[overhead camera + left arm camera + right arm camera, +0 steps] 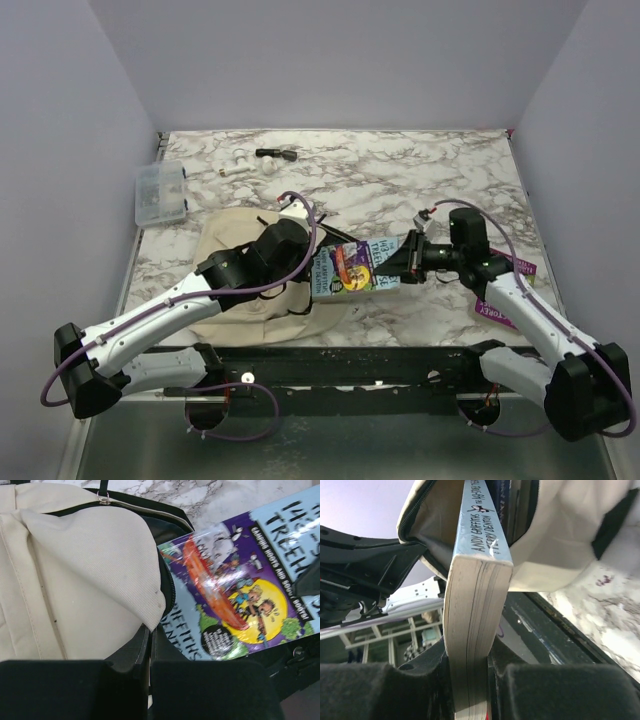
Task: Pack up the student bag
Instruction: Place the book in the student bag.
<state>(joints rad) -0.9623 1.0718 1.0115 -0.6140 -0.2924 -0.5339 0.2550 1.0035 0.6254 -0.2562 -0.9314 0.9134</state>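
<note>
Top external view: the student bag [228,236] is seen lying flat on the left half of the marble bench [400,180], partly covered by the left arm. The left tool [303,262] is placed at the bag's right edge, where the opening faces the middle of the bench. In the left wrist view, the fingers of the left tool [150,665] are pressed together, and the beige fabric of the bag [90,580] is pinched between them; the beige flap is lifted just above the fingers.

A colourful book [352,268] is held by the right tool [405,258], directly to the right of the bag. In the right wrist view, the right tool [470,680] is clamped on the page edge of the book [475,605], and the far end of the book is pushed into the mouth of the bag [555,535], between its beige walls. The cover of the book [235,595] is shown touching the open zipper edge.

A second book [505,305] is left under the right arm, and a clear plastic box [160,195] is set at the left edge of the bench.
</note>
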